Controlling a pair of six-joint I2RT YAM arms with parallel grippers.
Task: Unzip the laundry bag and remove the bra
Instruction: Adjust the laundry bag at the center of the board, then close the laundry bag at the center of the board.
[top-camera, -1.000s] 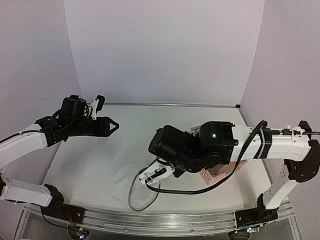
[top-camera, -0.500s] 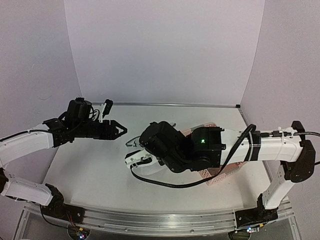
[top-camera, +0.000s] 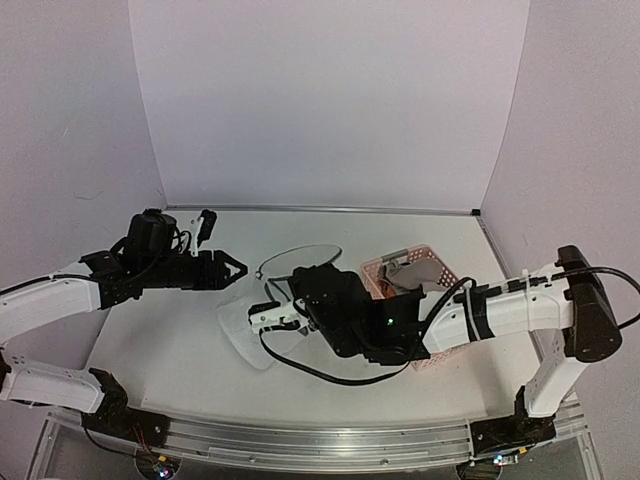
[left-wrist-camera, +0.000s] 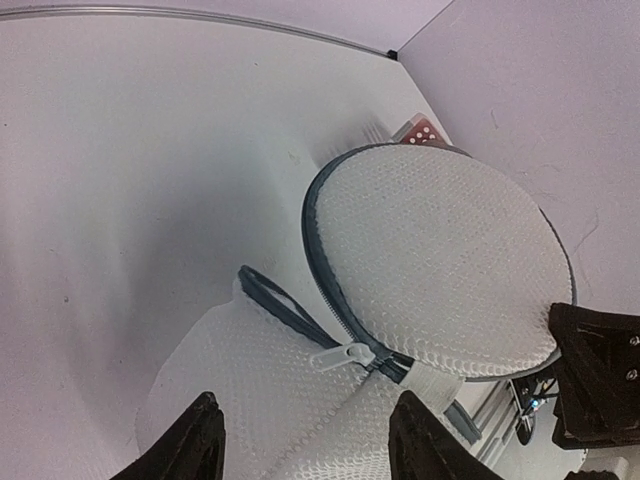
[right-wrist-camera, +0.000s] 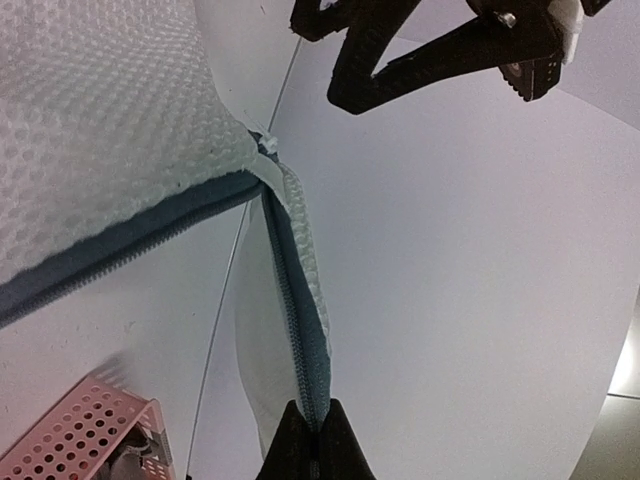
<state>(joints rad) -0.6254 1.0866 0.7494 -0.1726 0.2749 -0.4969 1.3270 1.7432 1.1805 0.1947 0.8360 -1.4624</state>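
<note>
The laundry bag is unzipped into two white mesh discs joined at one side. One disc is raised and tilted, and the other hangs down from the joined side. My right gripper is shut on the bag's dark zipper rim and holds it up. My left gripper is open and empty just left of the bag. In the left wrist view it hovers over the lower disc, near the white zipper pull. The bra, greyish-beige, lies in the pink basket.
The pink perforated basket stands right of the bag, partly behind my right arm; its corner also shows in the right wrist view. A white wall runs along the back and side walls close in on both sides.
My right gripper carried the bag's rim from the table's front back toward the middle, spreading the bag into two discs. My left gripper moved right and down toward the bag.
</note>
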